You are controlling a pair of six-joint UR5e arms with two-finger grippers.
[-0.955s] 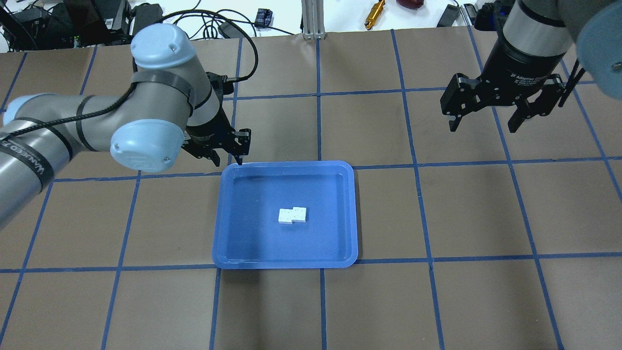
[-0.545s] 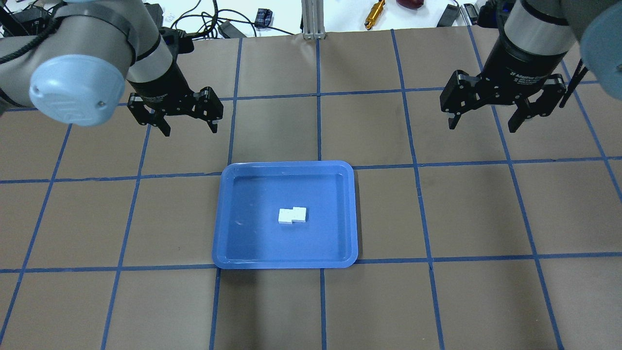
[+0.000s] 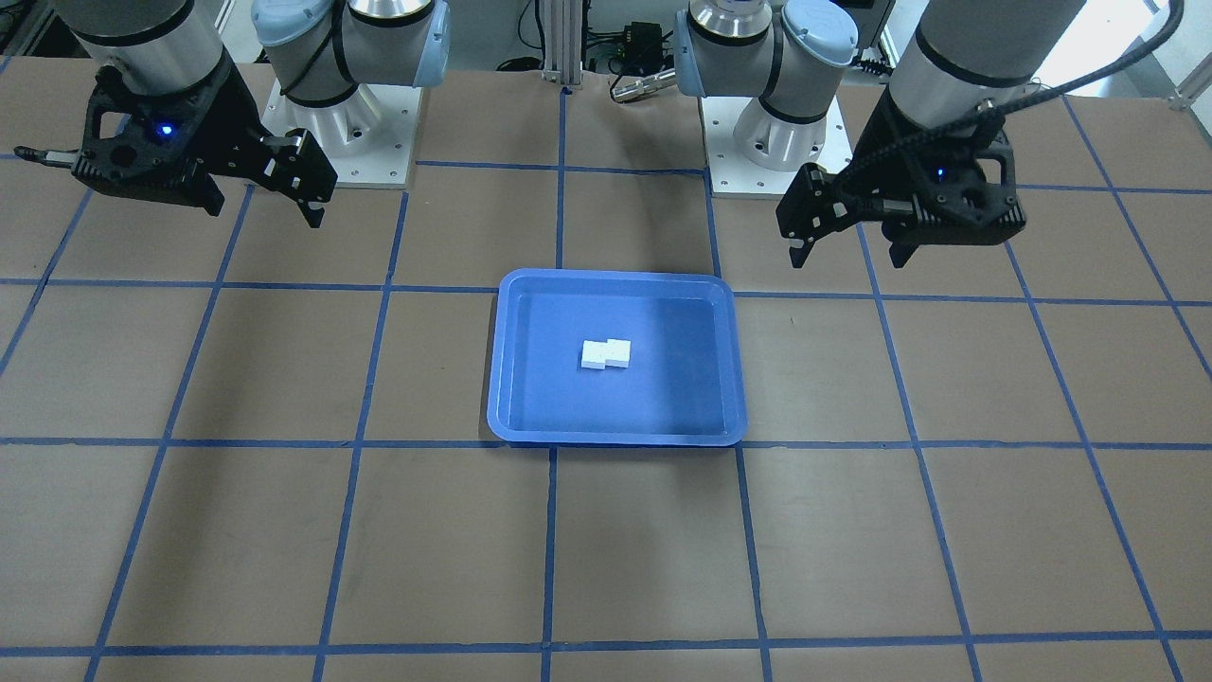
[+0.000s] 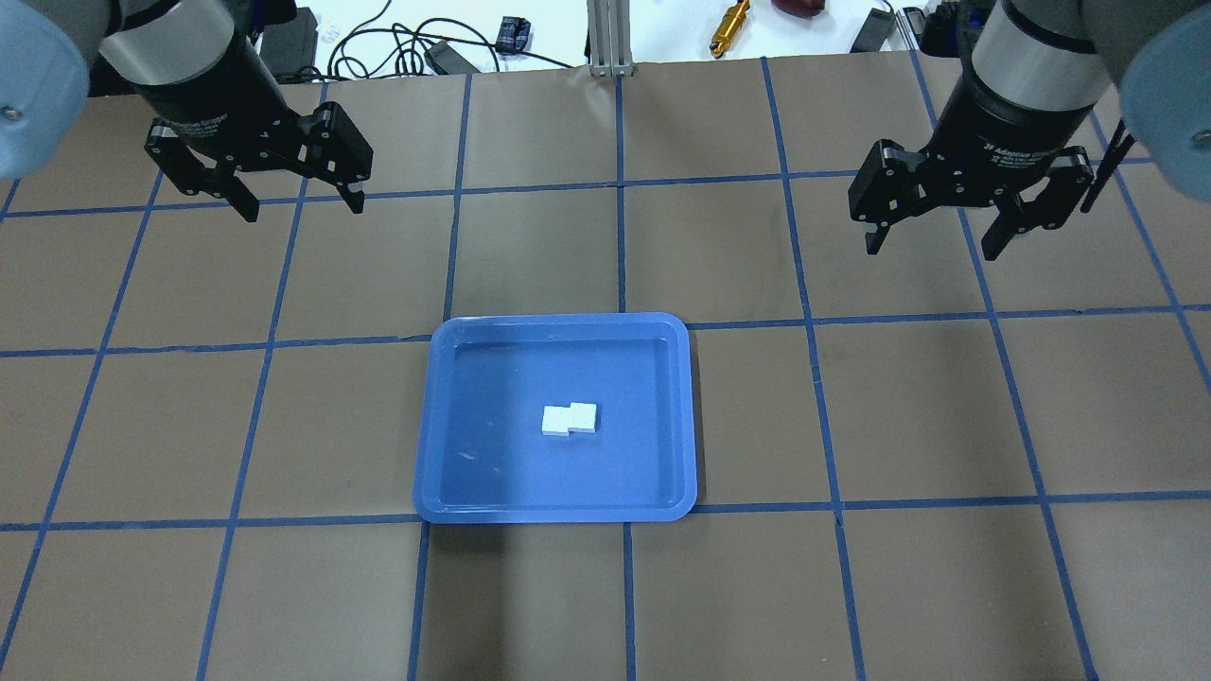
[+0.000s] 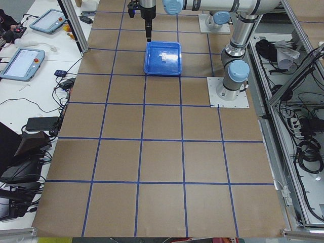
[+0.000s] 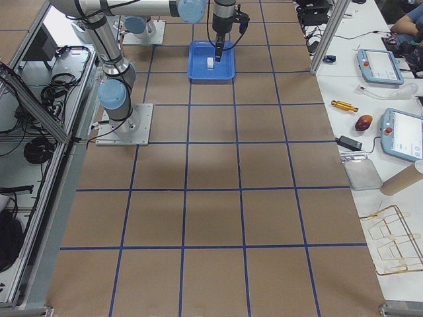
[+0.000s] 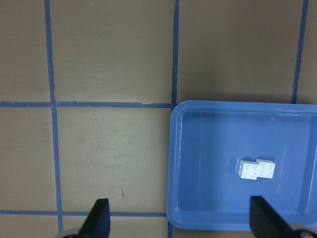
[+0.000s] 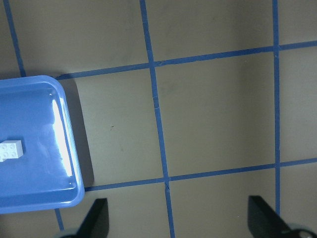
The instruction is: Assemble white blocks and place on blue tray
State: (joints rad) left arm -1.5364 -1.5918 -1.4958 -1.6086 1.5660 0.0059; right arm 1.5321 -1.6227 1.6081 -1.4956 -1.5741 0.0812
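The two white blocks [image 4: 570, 419] sit joined, offset by half, in the middle of the blue tray [image 4: 445, 492]. They also show in the front view [image 3: 605, 354], the left wrist view [image 7: 256, 170] and, partly, the right wrist view [image 8: 10, 150]. The tray also shows in the front view [image 3: 511, 417], the left wrist view [image 7: 198, 218] and the right wrist view [image 8: 29, 198]. My left gripper [image 4: 301, 205] is open and empty, high above the table, far left of the tray. My right gripper [image 4: 929, 242] is open and empty, high, far right of the tray.
The table is brown paper with a blue tape grid. Cables, a brass part [image 4: 729, 26] and small devices lie beyond the far edge. The arm bases [image 3: 341, 114] stand at the robot's side of the table. Tablets and tools lie on side benches [image 6: 396, 132].
My left arm has pulled away from the tray's far left corner, moving left and up. My right gripper stays nearly still. The blocks have not moved.
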